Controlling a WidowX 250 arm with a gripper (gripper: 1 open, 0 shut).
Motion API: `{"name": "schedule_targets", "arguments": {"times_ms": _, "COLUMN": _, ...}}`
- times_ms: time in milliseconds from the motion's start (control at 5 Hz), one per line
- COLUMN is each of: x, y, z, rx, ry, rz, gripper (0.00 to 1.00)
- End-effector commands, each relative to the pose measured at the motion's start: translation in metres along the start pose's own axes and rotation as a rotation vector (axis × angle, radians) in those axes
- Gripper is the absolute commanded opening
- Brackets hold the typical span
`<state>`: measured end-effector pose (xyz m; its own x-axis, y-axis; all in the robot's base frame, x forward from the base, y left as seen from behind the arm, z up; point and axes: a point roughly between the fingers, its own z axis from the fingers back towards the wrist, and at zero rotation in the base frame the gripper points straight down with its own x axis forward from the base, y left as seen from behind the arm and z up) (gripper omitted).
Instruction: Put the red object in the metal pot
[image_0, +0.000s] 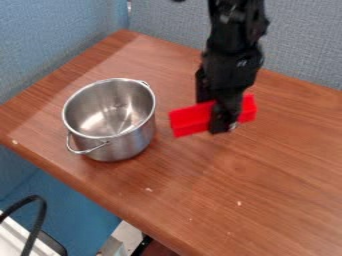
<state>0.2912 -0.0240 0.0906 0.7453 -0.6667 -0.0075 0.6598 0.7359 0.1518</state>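
The red object (194, 120) is a bright red bar held crosswise in my gripper (226, 113), which is shut on its right half. The bar hangs tilted, a little above the wooden table (254, 200), with its left end sticking out toward the pot. The metal pot (123, 147) stands upright on the table to the left of the bar. It is shiny, holds nothing, and its loop handle points to the front left. A small gap separates the bar's left end from the pot's rim.
The table's front edge runs diagonally from the left down to the bottom middle. A blue wall (54, 30) borders the table at the back left. A black cable (20, 215) arches over a white object at the lower left.
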Motion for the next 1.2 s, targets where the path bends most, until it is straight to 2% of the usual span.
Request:
{"name": "schedule_targets", "arguments": {"times_ms": 0, "x": 0.007, "y": 0.006, "z": 0.039, "rx": 0.069, "ry": -0.059, "rz": 0.056, "gripper": 0.0}}
{"name": "schedule_targets", "arguments": {"times_ms": 200, "x": 0.006, "y": 0.007, "z": 0.052, "rx": 0.081, "ry": -0.069, "rz": 0.052, "gripper": 0.0}}
{"name": "schedule_targets", "arguments": {"times_ms": 400, "x": -0.002, "y": 0.012, "z": 0.061, "rx": 0.085, "ry": -0.067, "rz": 0.067, "gripper": 0.0}}
{"name": "schedule_targets", "arguments": {"times_ms": 600, "x": -0.016, "y": 0.024, "z": 0.064, "rx": 0.09, "ry": -0.066, "rz": 0.107, "gripper": 0.0}}
{"name": "schedule_targets", "arguments": {"times_ms": 800, "x": -0.037, "y": 0.035, "z": 0.063, "rx": 0.091, "ry": -0.064, "rz": 0.148, "gripper": 0.0}}
{"name": "schedule_targets", "arguments": {"times_ms": 1000, "x": -0.059, "y": 0.054, "z": 0.066, "rx": 0.098, "ry": -0.076, "rz": 0.227, "gripper": 0.0}}
